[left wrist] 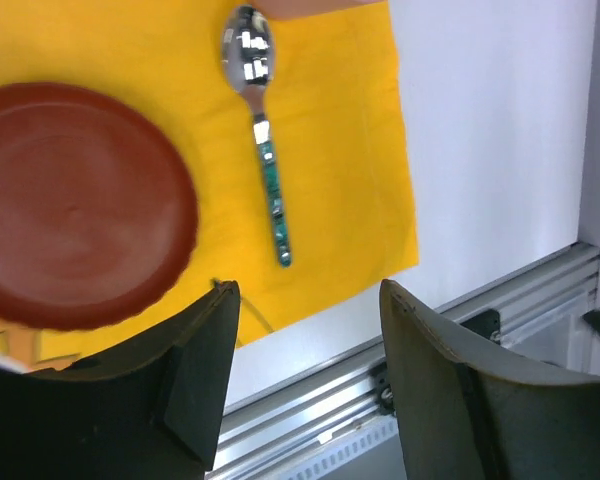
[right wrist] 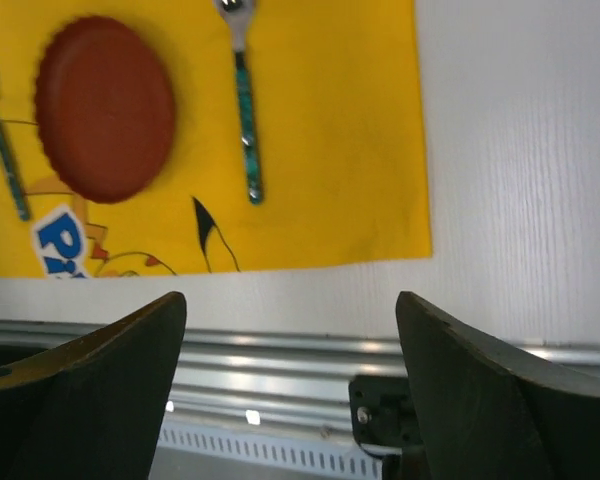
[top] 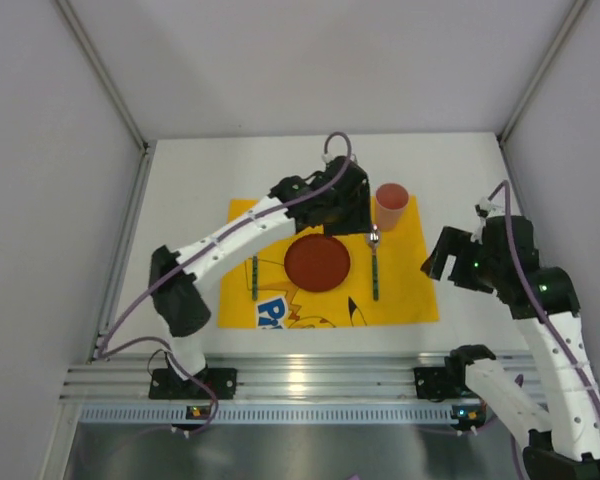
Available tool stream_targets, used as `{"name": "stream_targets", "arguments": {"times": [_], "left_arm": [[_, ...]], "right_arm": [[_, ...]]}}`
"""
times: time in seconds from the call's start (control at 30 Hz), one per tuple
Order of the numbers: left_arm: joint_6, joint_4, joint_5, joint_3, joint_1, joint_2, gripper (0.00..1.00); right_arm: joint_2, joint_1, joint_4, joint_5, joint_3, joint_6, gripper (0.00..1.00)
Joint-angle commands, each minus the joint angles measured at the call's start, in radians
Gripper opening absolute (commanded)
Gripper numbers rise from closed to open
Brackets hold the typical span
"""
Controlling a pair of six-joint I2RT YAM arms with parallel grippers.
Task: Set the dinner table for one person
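On the white dinner table (top: 185, 215) lies a yellow printed cloth (top: 410, 290). A round red plate (top: 317, 262) sits at its middle, with a green-handled fork (top: 254, 277) to its left and a green-handled spoon (top: 375, 268) to its right. A pink cup (top: 391, 205) stands at the cloth's far right corner. My left gripper (top: 358, 215) hovers by the cup, above the spoon's bowl, open and holding nothing. In the left wrist view the spoon (left wrist: 262, 130) and plate (left wrist: 75, 205) lie beyond the gripper (left wrist: 307, 290). My right gripper (top: 437, 262) hangs open and empty off the cloth's right edge.
A silver metal rail (top: 310, 385) with both arm bases runs along the near edge. Grey walls close in the left, far and right sides. The right wrist view shows bare white table (right wrist: 520, 150) to the right of the cloth (right wrist: 330, 150).
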Motion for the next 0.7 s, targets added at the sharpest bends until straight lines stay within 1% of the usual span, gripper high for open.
{"name": "stream_targets", "arguments": {"times": [0.0,0.03,0.07,0.13,0.17,0.2,0.23,0.27,0.3,0.33,0.37,0.4,0.43,0.47,0.5,0.53,0.57,0.6,0.63,0.67], "left_arm": [[0.187,0.024,-0.145,-0.2,0.056,-0.245,0.64],[0.255,0.044,-0.158,-0.26,0.078,-0.296,0.64],[0.295,0.087,-0.202,-0.373,0.098,-0.401,0.67],[0.393,0.115,-0.326,-0.469,0.139,-0.5,0.8],[0.418,0.147,-0.46,-0.548,0.152,-0.585,0.84],[0.431,0.17,-0.536,-0.59,0.187,-0.623,0.94],[0.476,0.198,-0.591,-0.636,0.202,-0.656,0.95],[0.52,0.256,-0.613,-0.744,0.225,-0.725,0.95],[0.571,0.398,-0.618,-0.811,0.262,-0.761,0.94],[0.67,0.499,-0.653,-0.883,0.273,-0.832,0.92],[0.709,0.587,-0.7,-1.029,0.281,-0.862,0.91],[0.75,0.774,-0.768,-1.102,0.3,-0.893,0.91],[0.811,0.858,-0.776,-1.171,0.322,-0.946,0.91],[0.817,0.94,-0.77,-1.293,0.384,-0.971,0.92],[0.803,1.041,-0.744,-1.34,0.426,-0.994,0.93],[0.769,1.089,-0.639,-1.43,0.475,-1.037,0.93],[0.754,1.147,-0.582,-1.472,0.568,-1.052,0.93],[0.737,1.193,-0.534,-1.509,0.609,-1.066,0.93],[0.737,1.306,-0.458,-1.547,0.644,-1.062,0.93],[0.732,1.348,-0.434,-1.604,0.696,-1.048,0.93]], "right_arm": [[-0.18,-0.002,0.216,-0.125,0.114,-0.017,0.89],[-0.21,-0.002,0.282,-0.117,0.114,-0.014,0.99],[-0.234,-0.003,0.308,-0.098,0.093,-0.011,1.0],[-0.274,-0.003,0.365,-0.094,0.051,-0.008,1.0],[-0.279,-0.003,0.376,-0.097,0.007,-0.001,1.0],[-0.287,-0.003,0.387,-0.094,-0.013,0.013,1.0],[-0.291,-0.003,0.4,-0.096,-0.038,0.036,1.0],[-0.3,-0.003,0.42,-0.114,-0.088,0.059,1.0],[-0.328,-0.002,0.445,-0.123,-0.115,0.064,1.0],[-0.346,-0.003,0.503,-0.133,-0.141,0.07,1.0],[-0.368,-0.003,0.534,-0.136,-0.2,0.081,1.0],[-0.415,-0.003,0.596,-0.133,-0.227,0.085,1.0],[-0.44,-0.003,0.624,-0.128,-0.248,0.084,1.0],[-0.49,-0.003,0.649,-0.104,-0.285,0.076,1.0],[-0.515,-0.002,0.685,-0.09,-0.3,0.07,1.0],[-0.536,-0.003,0.698,-0.078,-0.32,0.061,1.0],[-0.555,-0.003,0.703,-0.059,-0.325,0.035,1.0],[-0.582,-0.002,0.701,-0.058,-0.323,0.015,1.0],[-0.589,-0.003,0.695,-0.061,-0.319,-0.003,1.0],[-0.595,-0.003,0.684,-0.065,-0.314,-0.034,1.0]]}}
